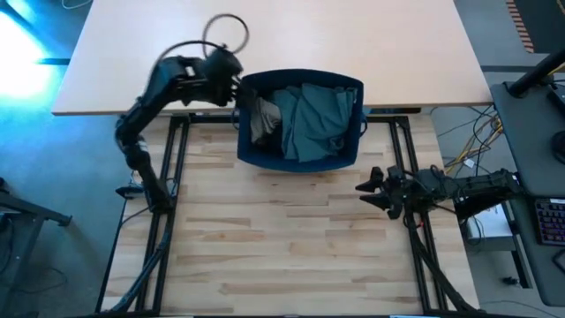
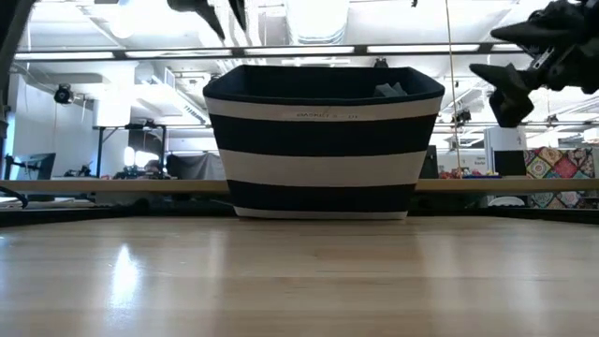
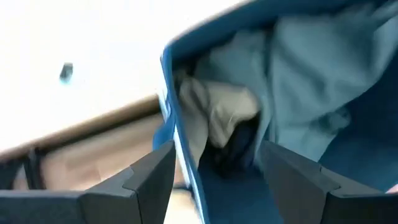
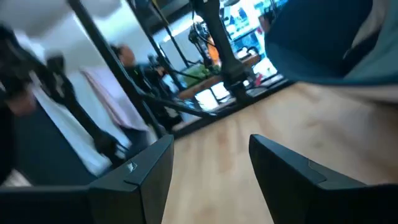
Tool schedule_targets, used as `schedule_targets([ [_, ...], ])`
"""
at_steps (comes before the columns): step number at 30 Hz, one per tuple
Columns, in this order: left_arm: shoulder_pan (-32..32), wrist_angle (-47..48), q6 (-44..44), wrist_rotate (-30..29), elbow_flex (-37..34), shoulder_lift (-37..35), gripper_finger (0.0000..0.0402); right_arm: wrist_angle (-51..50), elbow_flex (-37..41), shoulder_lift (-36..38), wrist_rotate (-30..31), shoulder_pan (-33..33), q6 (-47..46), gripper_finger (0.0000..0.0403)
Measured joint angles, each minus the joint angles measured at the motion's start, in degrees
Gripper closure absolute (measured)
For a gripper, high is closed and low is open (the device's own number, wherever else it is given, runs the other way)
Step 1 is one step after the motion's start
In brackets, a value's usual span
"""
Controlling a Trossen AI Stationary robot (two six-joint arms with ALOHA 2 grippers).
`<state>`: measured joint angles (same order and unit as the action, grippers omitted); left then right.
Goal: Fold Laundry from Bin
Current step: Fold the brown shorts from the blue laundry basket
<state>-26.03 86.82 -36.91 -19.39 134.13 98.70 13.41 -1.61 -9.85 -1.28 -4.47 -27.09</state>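
Note:
The navy bin [image 1: 291,161] with white stripes [image 2: 323,167] stands on its base at the far middle of the wooden table. In it lie a teal-green garment [image 1: 313,119], a tan one [image 1: 263,119] and, under the tan one, a dark one [image 3: 239,146]. My left gripper [image 1: 233,86] hangs open above the bin's left rim [image 3: 166,93], and nothing is between its fingers [image 3: 149,180]. My right gripper [image 1: 365,189] waits open at the table's right side, level, clear of the bin.
A pale desk [image 1: 265,44] runs behind the bin. Bare wood tabletop [image 1: 282,247] stretches from the bin to the near edge. People [image 4: 124,62] stand in the room beyond the table. A keyboard [image 1: 552,221] sits far right.

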Motion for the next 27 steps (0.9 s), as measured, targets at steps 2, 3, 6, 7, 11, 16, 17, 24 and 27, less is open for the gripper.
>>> schedule_targets([
  [2, 1.1, -4.3, 2.0, -1.3, -1.7, -2.5, 0.0182, -0.5, 0.0, 0.0, 0.0, 0.0, 4.6, 0.0197],
  [3, 1.9, -6.6, 3.2, -1.5, -2.6, -3.5, 0.0182, -0.5, 0.0, 0.0, 0.1, 0.0, 5.3, 0.0197],
  [6, 6.0, -15.4, 7.1, -2.3, -5.9, -5.0, 0.0182, -0.3, 0.0, 0.0, 1.8, 0.0, 5.9, 0.0197],
  [7, 7.7, -18.6, 8.7, -2.6, -7.1, -5.1, 0.0182, -0.1, 0.0, 0.0, 2.3, 0.0, 6.5, 0.0197],
  [11, 12.9, -29.9, 14.3, -4.0, -12.5, -4.4, 0.0182, 0.7, 0.0, 0.0, 2.9, 0.0, 7.7, 0.0197],
  [16, 14.3, -31.4, 16.9, -13.8, -18.2, -1.0, 0.0182, 0.6, 0.0, 0.0, 2.9, 0.0, 7.6, 0.0197],
  [17, 14.3, -31.4, 16.9, -15.7, -19.5, -0.2, 0.0182, 0.6, 0.0, 0.0, 2.9, 0.0, 7.6, 0.0197],
  [24, 12.4, -33.5, 19.4, -17.6, -24.6, 7.5, 0.0182, 0.3, 0.0, 0.0, 2.8, 0.0, 7.7, 0.0197],
  [27, 11.2, -34.2, 20.9, -20.6, -24.5, 10.4, 0.0182, 0.2, 0.0, 0.0, 2.8, 0.0, 7.8, 0.0197],
])
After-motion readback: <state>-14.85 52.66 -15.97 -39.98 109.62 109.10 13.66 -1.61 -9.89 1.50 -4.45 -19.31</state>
